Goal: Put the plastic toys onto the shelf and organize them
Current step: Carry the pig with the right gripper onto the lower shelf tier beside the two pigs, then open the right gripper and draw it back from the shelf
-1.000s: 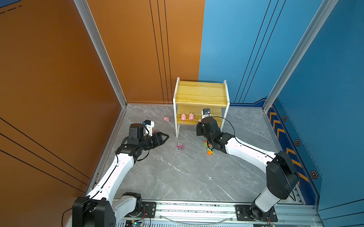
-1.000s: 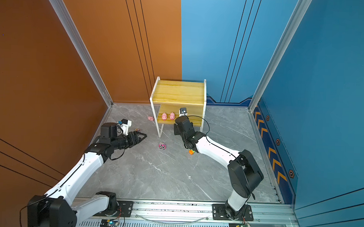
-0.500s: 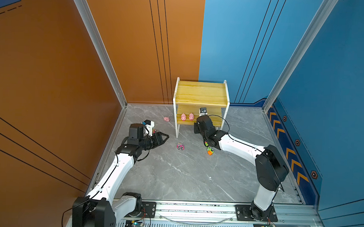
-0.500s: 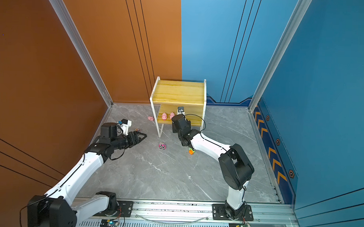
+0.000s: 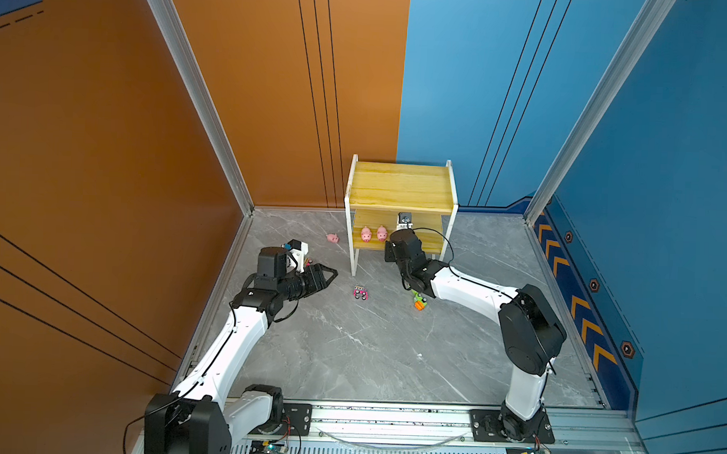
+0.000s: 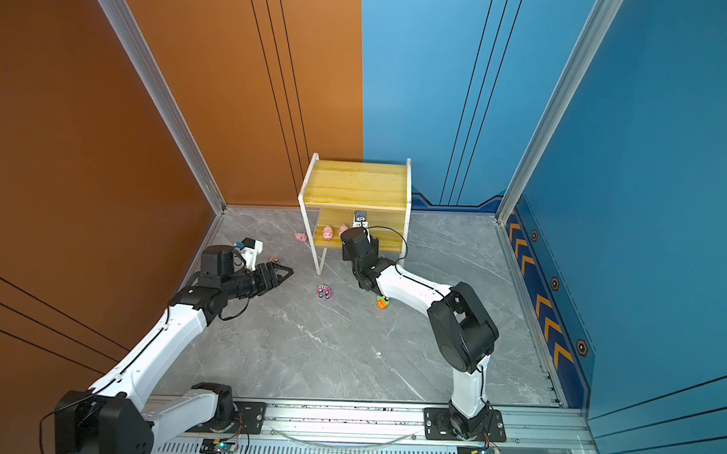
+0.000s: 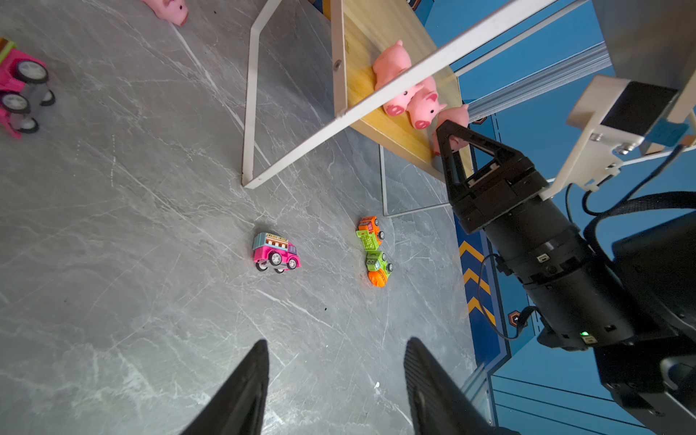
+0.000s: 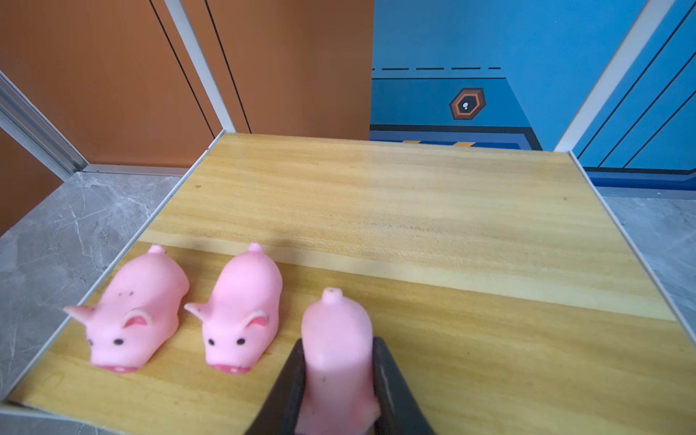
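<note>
The shelf [image 5: 400,185] stands against the back wall, its top board bare. Two pink pigs [image 8: 139,301] [image 8: 243,301] stand side by side on the left of its lower board [image 8: 414,211]. My right gripper [image 8: 338,342] reaches in over that board, shut on a third pig [image 8: 335,324] just right of them. A fourth pig [image 5: 332,237] lies on the floor left of the shelf. A pink car [image 7: 277,252] and two green-orange cars [image 7: 371,233] [image 7: 378,267] sit on the floor in front. My left gripper [image 7: 337,344] hovers open and empty.
Another pink car [image 7: 19,86] lies on the floor close to my left wrist. The shelf's white front leg [image 5: 354,257] stands between my two grippers. My right forearm [image 5: 467,290] passes over the green-orange cars. Orange and blue walls close in the grey floor.
My right arm has pushed further in toward the shelf and slightly left, carrying the pig beside the two on the lower board. The left arm has not moved.
</note>
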Controlling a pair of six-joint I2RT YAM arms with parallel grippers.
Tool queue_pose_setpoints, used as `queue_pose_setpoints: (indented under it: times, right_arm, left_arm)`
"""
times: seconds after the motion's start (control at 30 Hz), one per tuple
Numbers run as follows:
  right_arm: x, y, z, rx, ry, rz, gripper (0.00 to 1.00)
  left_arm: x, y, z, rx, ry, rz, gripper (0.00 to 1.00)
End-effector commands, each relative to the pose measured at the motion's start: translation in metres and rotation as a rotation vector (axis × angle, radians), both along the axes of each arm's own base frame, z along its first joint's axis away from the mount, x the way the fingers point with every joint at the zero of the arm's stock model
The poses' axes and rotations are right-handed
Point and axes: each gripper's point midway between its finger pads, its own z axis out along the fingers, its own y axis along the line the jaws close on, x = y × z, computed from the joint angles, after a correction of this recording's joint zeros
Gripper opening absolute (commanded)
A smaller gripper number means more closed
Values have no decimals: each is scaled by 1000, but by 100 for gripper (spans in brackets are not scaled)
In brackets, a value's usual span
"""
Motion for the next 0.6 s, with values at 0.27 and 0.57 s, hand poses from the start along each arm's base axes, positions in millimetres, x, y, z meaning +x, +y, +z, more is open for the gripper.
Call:
queue_pose_setpoints:
  times: [0.27,0.57]
  right_arm:
    - [12,-13,5,-15,-24,-41,50]
    - [-6,-17,25,14,-53,-3,62]
  left_arm:
    - [1,2,2,2,-17,-2,59]
    - [4,9,0,6,-12,23,59]
